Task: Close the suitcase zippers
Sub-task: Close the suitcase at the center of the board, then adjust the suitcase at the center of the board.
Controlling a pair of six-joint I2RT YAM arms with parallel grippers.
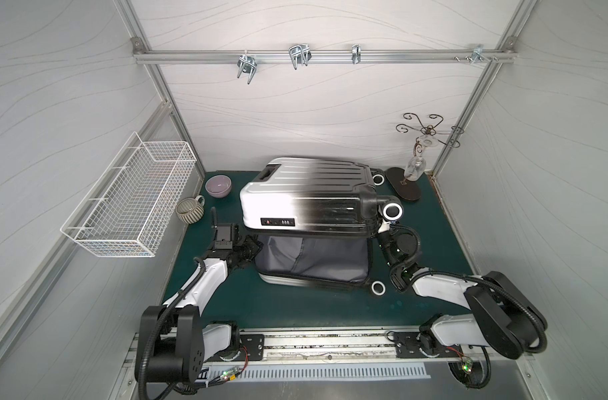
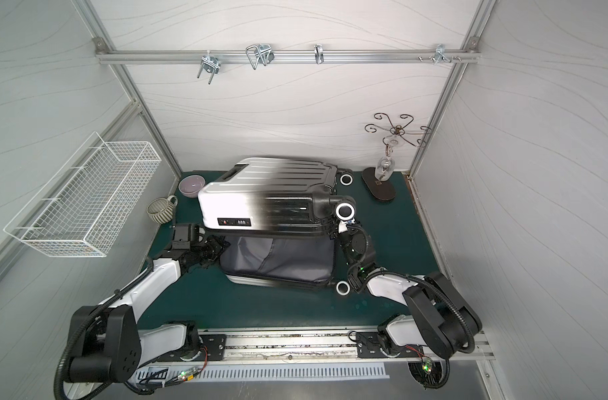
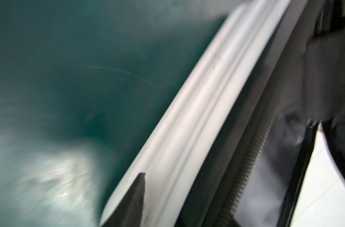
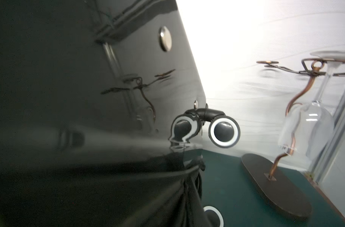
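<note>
The suitcase (image 1: 306,194) (image 2: 261,194) lies half open on the green mat. Its ribbed lid is raised over the lower half, whose grey lining (image 1: 313,256) shows. My left gripper (image 1: 252,247) (image 2: 216,247) is at the lower half's left edge. In the blurred left wrist view one finger (image 3: 138,192) lies outside the white shell rim (image 3: 187,137); the other finger is unclear. My right gripper (image 1: 384,227) (image 2: 346,227) sits under the lid's right end by a wheel (image 1: 392,210). Its jaws are hidden behind the black shell (image 4: 89,98).
A purple bowl (image 1: 218,185) and a ribbed mug (image 1: 190,209) stand left of the suitcase. A white wire basket (image 1: 129,197) hangs on the left wall. A metal stand (image 1: 404,188) with a hanging wine glass (image 1: 413,169) is at the back right.
</note>
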